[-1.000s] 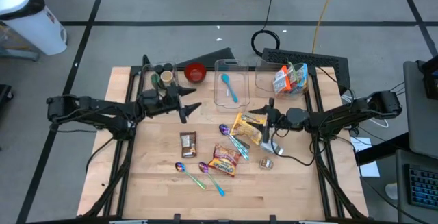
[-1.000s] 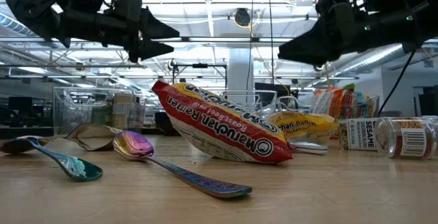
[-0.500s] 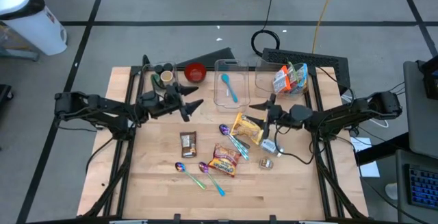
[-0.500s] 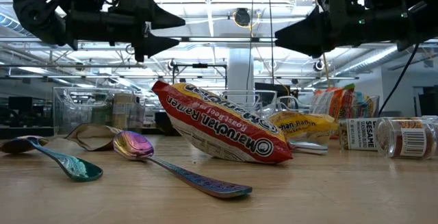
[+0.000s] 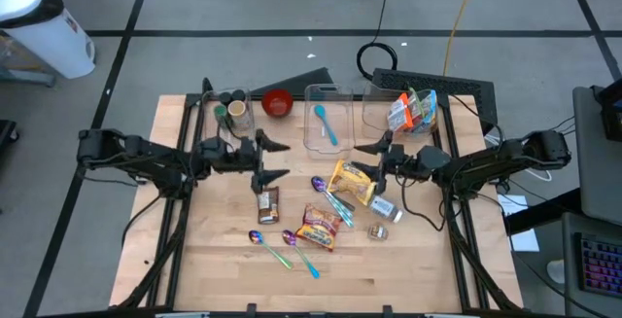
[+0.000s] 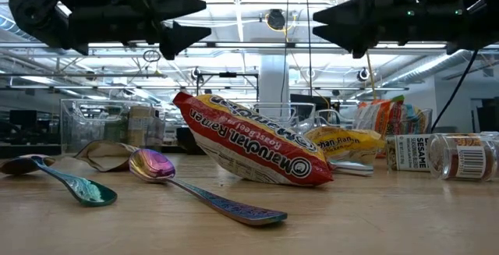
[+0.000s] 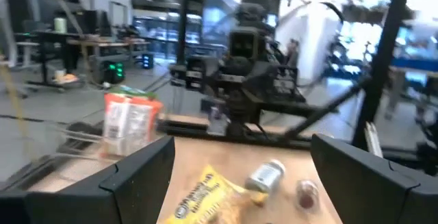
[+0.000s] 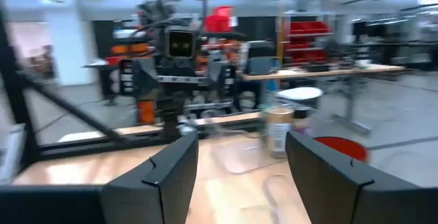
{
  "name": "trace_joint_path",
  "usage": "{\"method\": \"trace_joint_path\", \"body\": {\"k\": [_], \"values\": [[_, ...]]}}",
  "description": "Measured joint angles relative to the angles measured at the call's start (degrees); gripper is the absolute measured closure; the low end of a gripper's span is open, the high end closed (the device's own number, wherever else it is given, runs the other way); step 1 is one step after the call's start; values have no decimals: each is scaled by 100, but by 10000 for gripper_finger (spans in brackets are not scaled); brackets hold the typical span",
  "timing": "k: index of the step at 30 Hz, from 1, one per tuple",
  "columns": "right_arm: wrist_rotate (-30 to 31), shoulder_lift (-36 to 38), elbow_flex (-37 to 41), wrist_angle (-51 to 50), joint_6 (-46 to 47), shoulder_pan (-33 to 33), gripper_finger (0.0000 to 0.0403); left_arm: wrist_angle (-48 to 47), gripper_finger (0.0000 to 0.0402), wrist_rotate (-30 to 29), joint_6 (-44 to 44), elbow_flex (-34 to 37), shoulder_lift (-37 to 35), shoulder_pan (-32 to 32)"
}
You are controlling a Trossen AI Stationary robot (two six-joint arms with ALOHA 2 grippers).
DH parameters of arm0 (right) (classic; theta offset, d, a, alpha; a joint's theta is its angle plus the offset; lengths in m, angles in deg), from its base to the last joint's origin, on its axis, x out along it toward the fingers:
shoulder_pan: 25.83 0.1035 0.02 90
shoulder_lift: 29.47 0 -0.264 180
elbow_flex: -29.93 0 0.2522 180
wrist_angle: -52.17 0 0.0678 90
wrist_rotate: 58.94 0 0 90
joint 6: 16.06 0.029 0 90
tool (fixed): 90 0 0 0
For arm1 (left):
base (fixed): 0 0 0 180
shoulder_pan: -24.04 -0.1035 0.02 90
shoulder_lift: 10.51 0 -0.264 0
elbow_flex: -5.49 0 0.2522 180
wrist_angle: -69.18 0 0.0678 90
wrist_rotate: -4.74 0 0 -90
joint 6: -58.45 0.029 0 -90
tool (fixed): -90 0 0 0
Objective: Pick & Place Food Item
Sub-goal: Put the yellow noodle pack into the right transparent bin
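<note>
Taking the red ramen packet (image 5: 322, 226) lying flat near the middle of the wooden table (image 5: 224, 265) as the landmark, the left gripper (image 5: 275, 159) hangs in the air to its left and farther back, above the brown snack bar (image 5: 267, 203), with its two fingers spread wide apart and nothing between them. Two iridescent spoons (image 5: 269, 248) lie on the near side of the packet, to its left, one just beside it. Behind the packet, at the table's far edge, stand a jar (image 5: 234, 112), a red bowl (image 5: 277, 102), and a clear tray (image 5: 330, 143) holding a blue spoon (image 5: 325, 123). A yellow noodle packet (image 5: 352, 182) lies just behind and right of the ramen packet, with a third iridescent spoon beside it. The right gripper (image 5: 368, 160) hovers above the yellow packet's far end, fingers parted and empty. A sesame shaker (image 5: 384, 208) lies on its side to the right of the ramen packet, a small jar (image 5: 377, 230) beside it. Farther back right, a clear bin (image 5: 377, 114) holds orange snack bags (image 5: 412, 111).
</note>
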Motion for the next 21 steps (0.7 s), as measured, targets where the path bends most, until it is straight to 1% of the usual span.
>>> {"method": "trace_joint_path", "body": {"k": [2, 3, 5, 7, 8, 10, 13, 15, 17, 19, 21], "values": [[-351, 0, 0, -14, -41, 47, 190, -21, 53, -24, 145, 0, 0, 177], [-391, 0, -7, -21, -111, 110, 190, -23, 53, -24, 188, 0, 0, 251], [-265, 0, -105, -217, -333, 290, 190, -46, 53, -26, 232, 0, 0, 373], [75, 0, -288, -628, -676, 500, 190, -51, 53, -26, 251, 0, 0, 460], [258, 0, -444, -985, -852, 603, 190, -63, 53, -26, 253, 0, 0, 483], [659, 0, -843, -2046, -1174, 775, 190, -120, 53, -30, 256, 0, -2, 518], [1187, 0, -1626, -4206, -1472, 954, 190, -208, 53, -32, 257, 0, -2, 532], [1404, 0, -2081, -5469, -1512, 1013, 190, -297, 53, -40, 277, 0, -2, 529], [1535, 0, -2325, -6142, -1642, 1025, 190, -361, 53, -126, 383, 0, -2, 517], [1683, 2, -2398, -6401, -1956, 1057, 190, -412, 53, -378, 574, 0, -2, 517], [1859, 2, -2418, -6543, -2510, 1110, 190, -430, 53, -708, 726, 0, -2, 511]]}}
